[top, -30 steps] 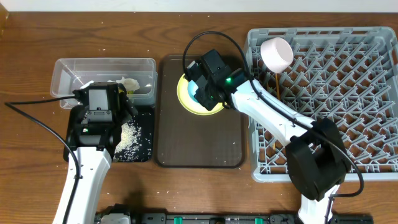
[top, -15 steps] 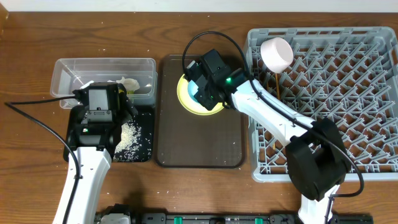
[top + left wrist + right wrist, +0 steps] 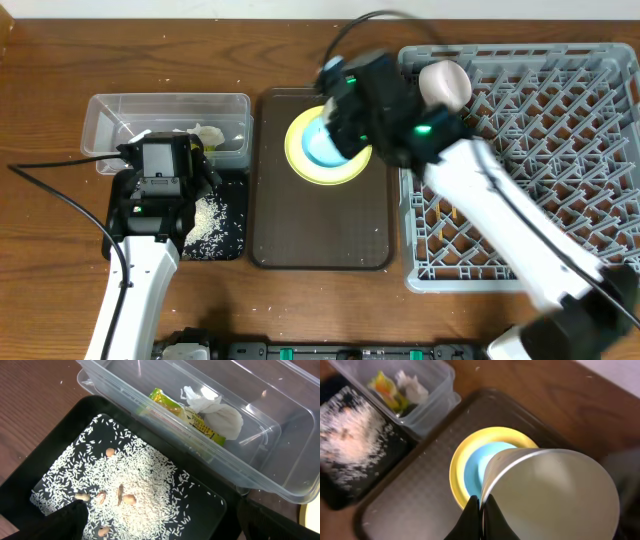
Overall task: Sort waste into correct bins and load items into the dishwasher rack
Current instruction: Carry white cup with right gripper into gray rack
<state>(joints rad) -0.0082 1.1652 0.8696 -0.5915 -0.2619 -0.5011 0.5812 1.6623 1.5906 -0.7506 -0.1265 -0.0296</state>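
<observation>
My right gripper [image 3: 481, 510] is shut on the rim of the white cup [image 3: 555, 490] and holds it up above the light blue bowl [image 3: 480, 467], which sits in the yellow plate [image 3: 462, 460]. From overhead the right gripper [image 3: 345, 105] is blurred, beside the bowl [image 3: 322, 150] and plate [image 3: 300, 160]. A pale pinkish bowl [image 3: 447, 82] stands in the grey rack [image 3: 560, 150]. My left gripper [image 3: 160, 527] is open over the rice [image 3: 135, 490] in the black tray [image 3: 30, 470]. The wrapper [image 3: 180, 412] and tissue [image 3: 220, 415] lie in the clear tub [image 3: 280, 425].
The plate rests on the dark brown serving tray [image 3: 320, 230], between the black tray [image 3: 225, 235] and the rack. The clear tub [image 3: 110, 110] stands behind the black tray. A few brown nut-like bits [image 3: 129, 499] lie among the rice. Stray grains dot the table back.
My right gripper has risen from the plate and swung right toward the rack with the white cup in it; the arm is blurred. The left arm has not moved.
</observation>
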